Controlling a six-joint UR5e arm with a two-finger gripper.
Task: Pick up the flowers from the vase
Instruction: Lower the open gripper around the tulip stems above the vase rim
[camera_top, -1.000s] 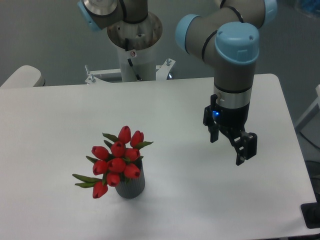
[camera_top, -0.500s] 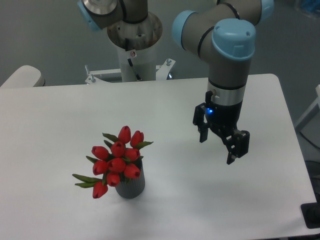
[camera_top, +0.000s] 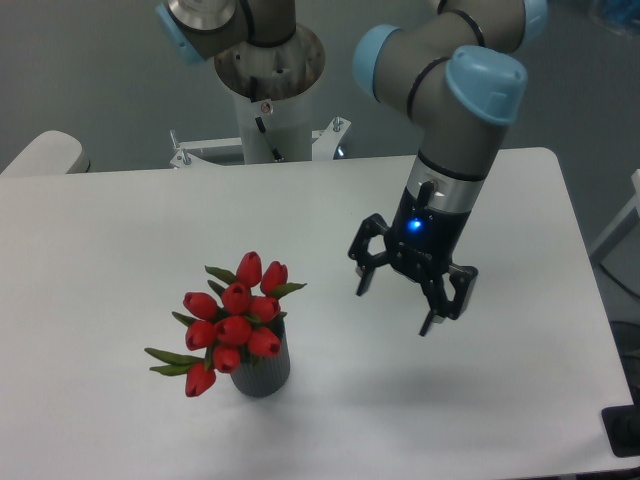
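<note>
Since a second ago our pincer (camera_top: 395, 303) has swung left and tilted toward the flowers (camera_top: 232, 322), jaws spread wide and holding nothing, presumably lining up for a side approach. From the fixed camera, we see the flowers standing in the vase (camera_top: 263, 370) on the bench (camera_top: 120, 240), well apart from us. No writing is legible.

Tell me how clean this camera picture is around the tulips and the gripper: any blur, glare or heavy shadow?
Fixed camera: the flowers and the ribbed vase look sharp, with only a faint shadow on the table. The gripper, open, is slightly soft at the fingertips, its blue light glowing. Lighting is even, with no glare on the tabletop.
</note>
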